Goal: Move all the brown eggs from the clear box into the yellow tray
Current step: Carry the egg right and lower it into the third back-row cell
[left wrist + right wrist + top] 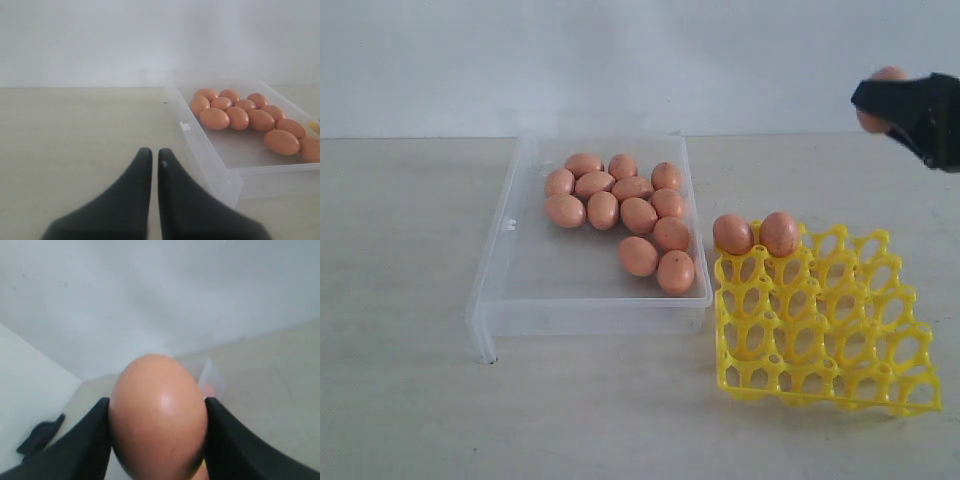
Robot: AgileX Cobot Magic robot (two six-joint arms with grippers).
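Note:
Several brown eggs (620, 205) lie bunched at the far right of the clear box (520, 290), which also shows in the left wrist view as the clear box (210, 150) holding eggs (240, 116). Two eggs (755, 234) sit in the back left cells of the yellow tray (825, 330). High at the right edge, above and behind the tray, my right gripper (890, 100) is shut on one brown egg (157, 415), its black fingers (90, 440) pressed on both sides. My left gripper (155, 155) is shut and empty over bare table beside the box.
The beige table (410, 400) carries the box and tray, the tray just right of the box's near corner. A pale wall (620, 60) runs behind. My dark left gripper shows in the right wrist view.

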